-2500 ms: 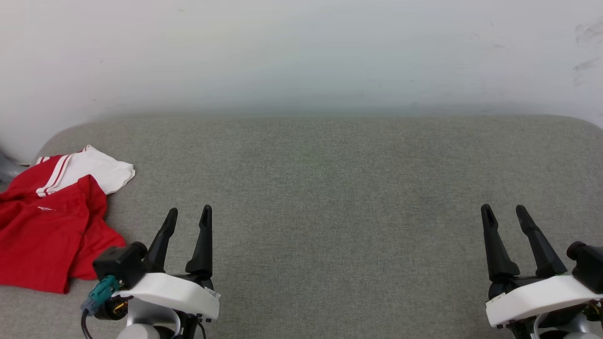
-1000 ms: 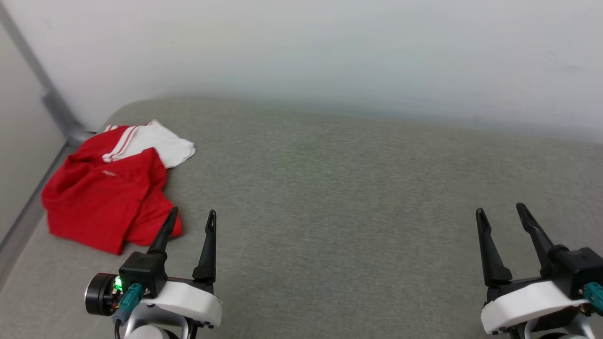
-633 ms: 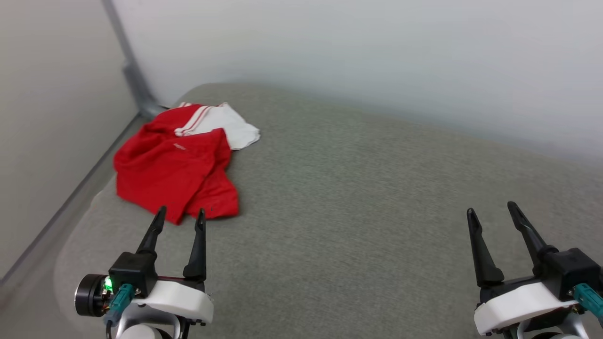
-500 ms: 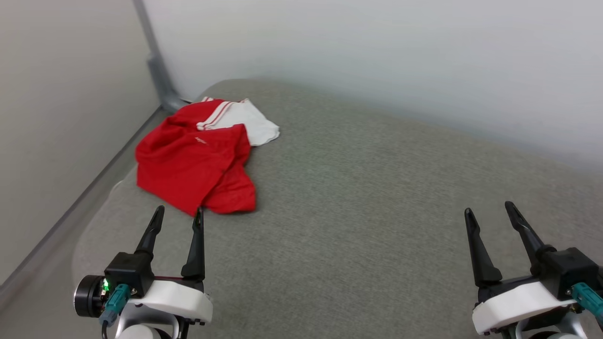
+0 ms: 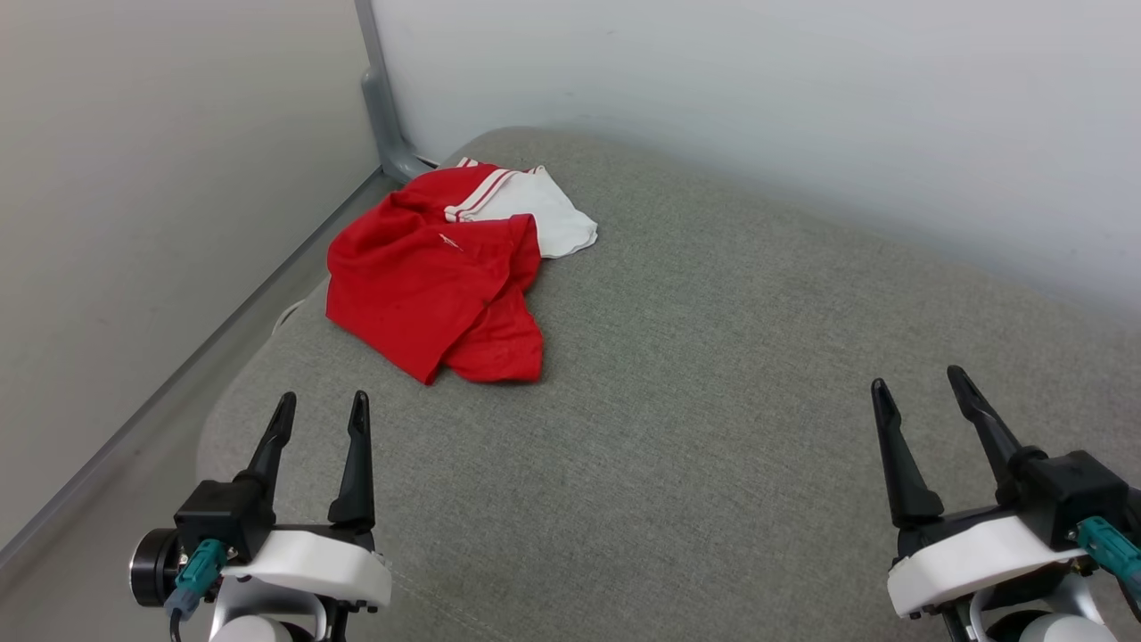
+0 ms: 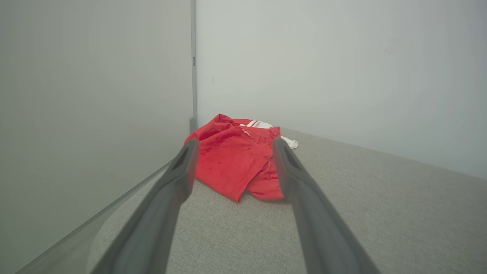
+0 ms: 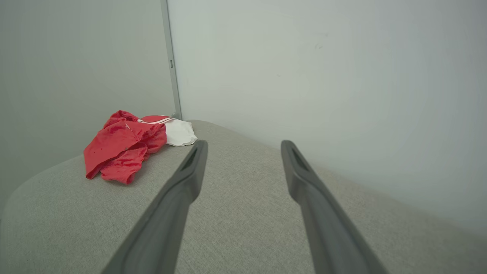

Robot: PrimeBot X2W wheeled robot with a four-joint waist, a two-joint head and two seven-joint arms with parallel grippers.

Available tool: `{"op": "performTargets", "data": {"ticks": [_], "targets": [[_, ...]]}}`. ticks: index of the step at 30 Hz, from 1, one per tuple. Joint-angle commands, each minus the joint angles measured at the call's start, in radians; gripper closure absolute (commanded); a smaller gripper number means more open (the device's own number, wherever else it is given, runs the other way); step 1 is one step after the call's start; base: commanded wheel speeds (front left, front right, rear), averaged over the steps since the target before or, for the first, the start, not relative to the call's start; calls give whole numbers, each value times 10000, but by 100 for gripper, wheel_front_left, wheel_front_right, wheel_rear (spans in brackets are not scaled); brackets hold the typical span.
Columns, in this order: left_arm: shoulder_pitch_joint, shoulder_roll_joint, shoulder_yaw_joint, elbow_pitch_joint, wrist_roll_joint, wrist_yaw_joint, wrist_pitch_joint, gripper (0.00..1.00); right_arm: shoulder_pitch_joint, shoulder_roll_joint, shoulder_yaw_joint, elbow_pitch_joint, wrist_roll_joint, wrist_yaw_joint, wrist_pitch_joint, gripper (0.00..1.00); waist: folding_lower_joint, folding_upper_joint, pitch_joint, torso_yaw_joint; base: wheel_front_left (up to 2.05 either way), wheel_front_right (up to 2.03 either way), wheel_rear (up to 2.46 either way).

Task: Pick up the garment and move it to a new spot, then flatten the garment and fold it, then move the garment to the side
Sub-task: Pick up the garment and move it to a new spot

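At the far left stands a plain pale wall panel (image 5: 134,178), which meets the white back wall (image 5: 758,107) at a thin grey metal corner post (image 5: 385,116). Near the foot of that post lies the crumpled red jersey-style garment with a white short sleeve and red-white striped trim (image 5: 428,285) (folded over itself in loose layers). It rests on the far left corner of the broad grey woven fabric cushion (image 5: 713,374). Its white sleeve lies toward the back wall, and the red body spreads toward the cushion's left edge. The left gripper with two long dark fingers (image 5: 322,399) hovers near the garment's nearest hem, apart from it, spread wide with nothing held. In the left wrist view the garment sits framed between its fingers. Well apart at the far right, the right gripper (image 5: 916,379) hangs over the cushion, likewise spread wide and holding nothing
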Motion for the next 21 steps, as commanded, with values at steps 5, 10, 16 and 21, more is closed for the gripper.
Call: {"op": "performTargets", "data": {"ticks": [5,10,16,21], "targets": [[-533,-47,134,459,-145,-105,-26,0,-189,-6,-128,-136,-148,-7,131,0,0,0,336,-29,0,0,0],[-3092,515,328,1802,-978,-255,452,0,-706,-8,-151,-879,-762,-7,714,0,0,0,1732,-763,0,0,0],[-4771,1111,313,2446,-1659,-314,1194,0,-1156,-8,-166,-1243,-1008,-7,943,0,0,0,2684,-1253,0,0,0],[-6479,2001,-241,3601,-2702,-331,2850,0,-1711,-12,-142,-1560,-1253,-7,993,0,0,0,3710,-1706,0,0,0]]}}
